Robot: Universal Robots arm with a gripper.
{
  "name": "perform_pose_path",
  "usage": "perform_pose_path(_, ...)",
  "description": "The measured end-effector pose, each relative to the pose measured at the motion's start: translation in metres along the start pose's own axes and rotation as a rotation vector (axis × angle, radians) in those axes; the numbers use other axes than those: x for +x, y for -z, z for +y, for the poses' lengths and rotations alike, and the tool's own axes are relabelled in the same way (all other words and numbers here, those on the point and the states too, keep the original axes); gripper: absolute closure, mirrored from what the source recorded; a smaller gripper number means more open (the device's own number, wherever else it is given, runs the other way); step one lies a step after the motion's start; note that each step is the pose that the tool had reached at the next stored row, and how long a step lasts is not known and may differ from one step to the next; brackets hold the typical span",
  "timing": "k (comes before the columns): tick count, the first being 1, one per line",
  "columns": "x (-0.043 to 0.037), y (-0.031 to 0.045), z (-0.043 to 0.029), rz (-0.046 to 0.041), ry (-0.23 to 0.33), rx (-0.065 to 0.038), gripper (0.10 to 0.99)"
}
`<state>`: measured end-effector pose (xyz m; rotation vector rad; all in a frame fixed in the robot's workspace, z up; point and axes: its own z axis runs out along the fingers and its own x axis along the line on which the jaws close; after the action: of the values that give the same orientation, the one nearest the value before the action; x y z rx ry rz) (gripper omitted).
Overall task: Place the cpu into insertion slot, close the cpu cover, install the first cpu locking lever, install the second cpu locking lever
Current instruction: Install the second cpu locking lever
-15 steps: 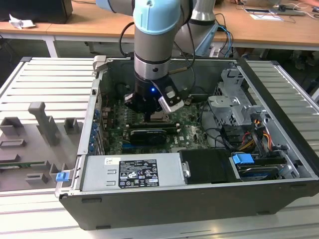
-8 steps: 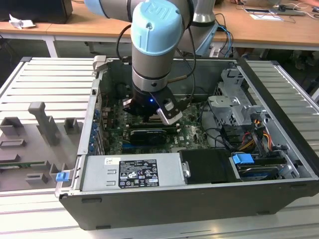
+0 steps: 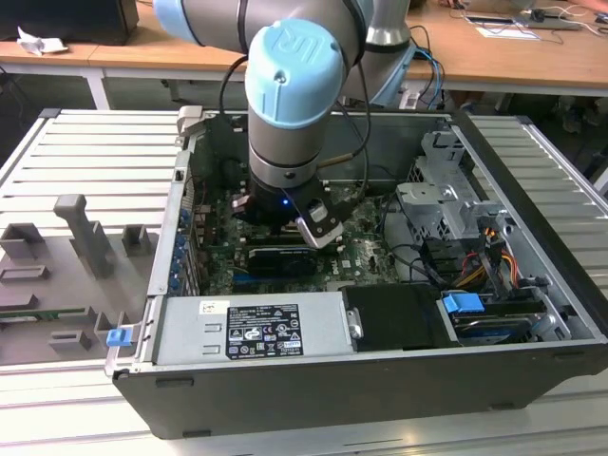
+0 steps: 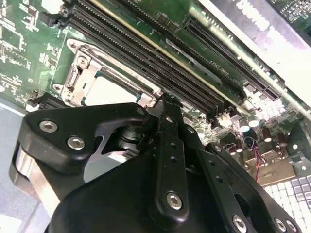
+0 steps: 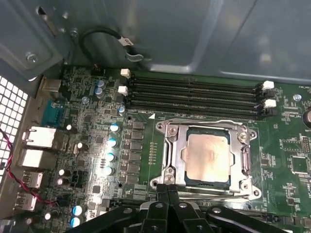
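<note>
An open computer case (image 3: 380, 380) lies on a ribbed grey metal table (image 3: 85, 152), with wooden desks (image 3: 532, 57) behind it. At the exterior view's left, grey moulded fixtures (image 3: 81, 237) stand on the table beside the case. In the middle the arm (image 3: 290, 104) reaches down into the case, and its body hides the socket area from that camera. Towards the exterior view's right sit a drive cage (image 3: 446, 199) and bundled cables (image 3: 484, 256).

In the first wrist view the green motherboard (image 5: 87, 126) shows the cpu (image 5: 208, 156), pale and silvery-beige, lying in the insertion slot (image 5: 181, 156) with the cpu cover (image 5: 245, 158) closed flat around it. Long black memory slots (image 5: 194, 94) run just beside the socket. The gripper (image 5: 167, 190) sits at the socket's near edge, fingers pressed together, clenched on nothing visible. In the second wrist view the gripper's black linkage covers much of the socket, and whether the fingertips touch a locking lever cannot be told
</note>
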<state>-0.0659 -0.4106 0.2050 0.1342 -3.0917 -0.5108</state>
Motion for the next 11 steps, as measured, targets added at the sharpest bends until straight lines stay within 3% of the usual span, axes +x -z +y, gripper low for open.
perform_pose_path(3, 0.0039, -0.0032, -0.0018, -0.0009, 0.0, -0.01, 0.98)
perform_pose_path(7, 0.0062, -0.0094, -0.0036, -0.0036, 0.001, -0.041, 0.98)
perform_pose_path(11, 0.0073, -0.0121, -0.0034, -0.0041, 0.001, -0.048, 0.98)
